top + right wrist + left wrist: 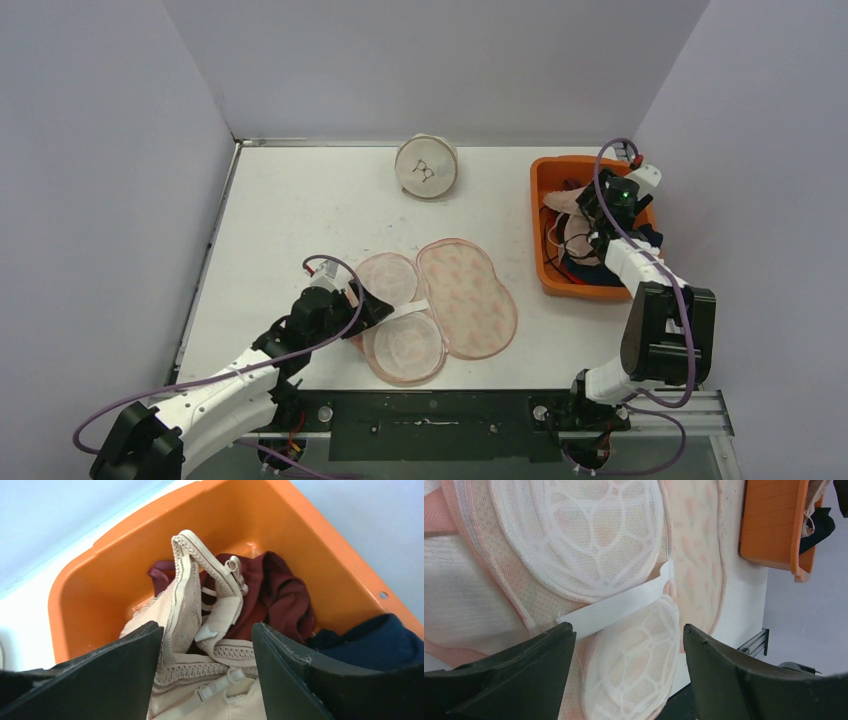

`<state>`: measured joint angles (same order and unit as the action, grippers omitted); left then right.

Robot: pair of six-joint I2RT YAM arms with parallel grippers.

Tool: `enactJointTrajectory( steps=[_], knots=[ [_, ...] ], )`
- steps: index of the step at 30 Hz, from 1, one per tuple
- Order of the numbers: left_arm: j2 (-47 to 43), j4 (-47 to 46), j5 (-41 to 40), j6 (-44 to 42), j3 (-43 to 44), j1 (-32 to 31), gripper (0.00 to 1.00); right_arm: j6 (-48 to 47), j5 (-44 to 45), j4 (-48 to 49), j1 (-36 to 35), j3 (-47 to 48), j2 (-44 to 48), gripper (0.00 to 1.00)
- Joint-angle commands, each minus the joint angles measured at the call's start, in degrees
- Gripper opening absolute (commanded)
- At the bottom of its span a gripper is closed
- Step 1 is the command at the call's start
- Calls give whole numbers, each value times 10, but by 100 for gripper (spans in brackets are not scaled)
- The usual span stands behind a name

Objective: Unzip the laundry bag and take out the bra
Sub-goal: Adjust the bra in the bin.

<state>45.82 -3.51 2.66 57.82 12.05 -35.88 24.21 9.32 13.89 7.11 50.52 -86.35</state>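
- Right wrist view: the right gripper point(206, 627) hangs over the bin point(300, 545) with its jaws spread and nothing in them.
- The bra point(187, 585) is in that bin, on top of a maroon garment point(280, 595) and a navy one point(370, 640). A strap loop stands up right between the fingers.
- Risk one: that loop. If the arm lifts straight up, a finger could hook the strap or its clasp and pull the bra back out over the rim.
- Risk two: the bra sits high on the pile. A nudge from either finger could tip it towards the near wall.
- Over on the table, the bag point(440, 305) lies unzipped and spread flat, its lid flopped to the right.
- The left gripper point(627, 627) is low over the bag, jaws wide and gripping nothing, with the white band point(624, 602) running between them.
- Risk three: a sideways pull-away there could catch the band or the mesh and drag the whole bag towards the near edge.
- Safest call, I'd say, is for both arms to rise clear before swinging.
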Motion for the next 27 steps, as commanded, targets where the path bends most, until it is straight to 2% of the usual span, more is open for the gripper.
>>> enactJointTrajectory(
  steps=[1,8,12,17,20,24,27],
  knots=[
    [-5,-20,-2,-7,16,-2,77,0,76,-9,-15,26,63,67],
    [-19,-13,-1,-4,21,-4,77,102,20,-33,-49,12,116,64],
    [-37,-6,-5,2,16,-8,77,123,21,-13,-53,-53,156,69],
    [-43,-2,-5,3,16,-11,77,137,68,-64,-67,-119,211,72],
    [-44,2,-5,2,17,-15,77,164,65,-83,-39,-153,244,73],
    [-58,4,-6,4,13,-19,77,181,23,-94,-28,-201,306,72],
    [-64,2,-6,6,8,-20,77,178,2,-98,-47,-228,336,66]
  ],
)
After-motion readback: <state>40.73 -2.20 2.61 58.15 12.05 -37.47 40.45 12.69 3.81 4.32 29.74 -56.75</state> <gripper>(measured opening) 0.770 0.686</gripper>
